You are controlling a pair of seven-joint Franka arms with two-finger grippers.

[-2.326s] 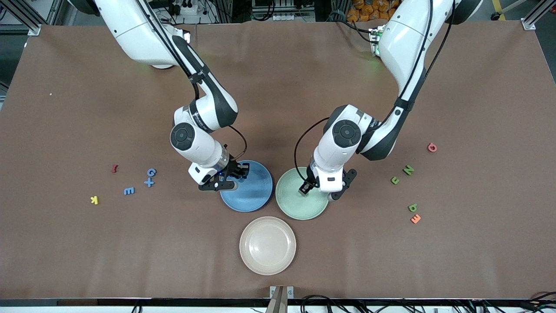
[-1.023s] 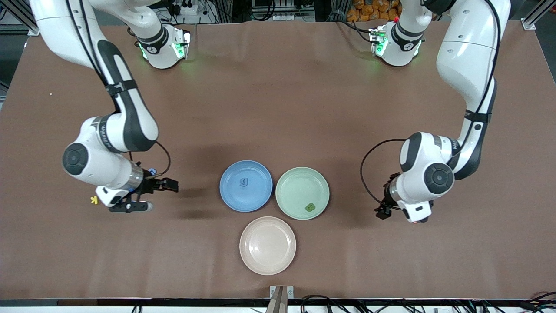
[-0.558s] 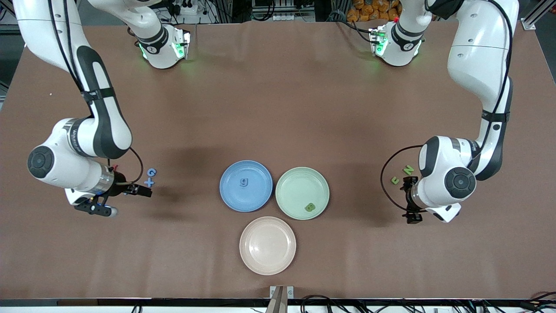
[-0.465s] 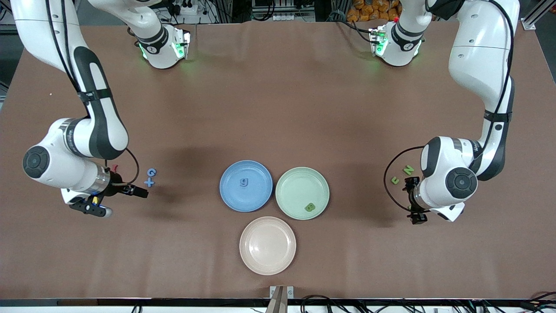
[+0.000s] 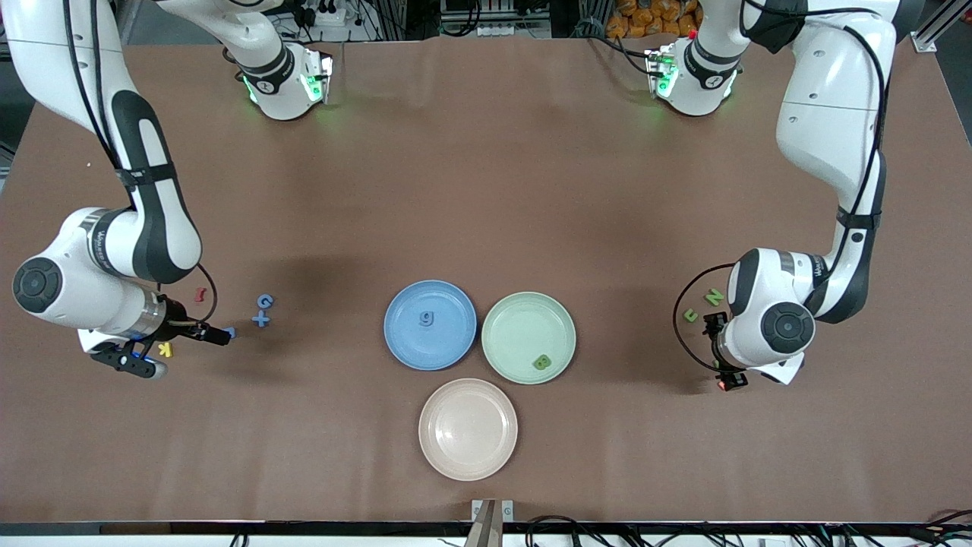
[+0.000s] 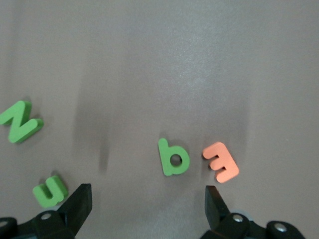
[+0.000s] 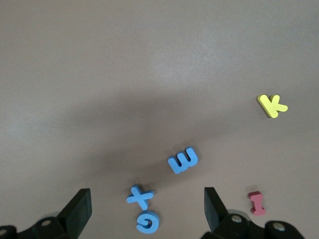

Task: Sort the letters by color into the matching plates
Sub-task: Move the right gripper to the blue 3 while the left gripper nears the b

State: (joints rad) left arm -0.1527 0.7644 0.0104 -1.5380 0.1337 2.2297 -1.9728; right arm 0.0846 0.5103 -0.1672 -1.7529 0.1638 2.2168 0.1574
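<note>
The blue plate [image 5: 430, 346] holds a blue g [image 5: 426, 318]. Beside it, the green plate [image 5: 516, 323] holds a green B [image 5: 541, 362]. My right gripper [image 7: 147, 211] hangs open and empty over the blue cross [image 7: 140, 196] and blue G [image 7: 148, 221], with the blue E [image 7: 183, 160] close by, at the right arm's end of the table. My left gripper [image 6: 147, 209] hangs open and empty at the left arm's end, over bare table beside the green b [image 6: 173, 158]. The green N [image 5: 714, 297] and green J [image 5: 689, 314] lie nearby.
A pale pink plate [image 5: 468, 456] sits nearer the front camera than the other two. A yellow K [image 7: 272, 105] and a red I [image 7: 256, 203] lie among the blue letters. An orange E [image 6: 221, 162] lies next to the green b.
Both grippers left the plates, with the g and B lying in them, and swung out to the table's ends. In the last half second the right gripper moved farther out, uncovering the K.
</note>
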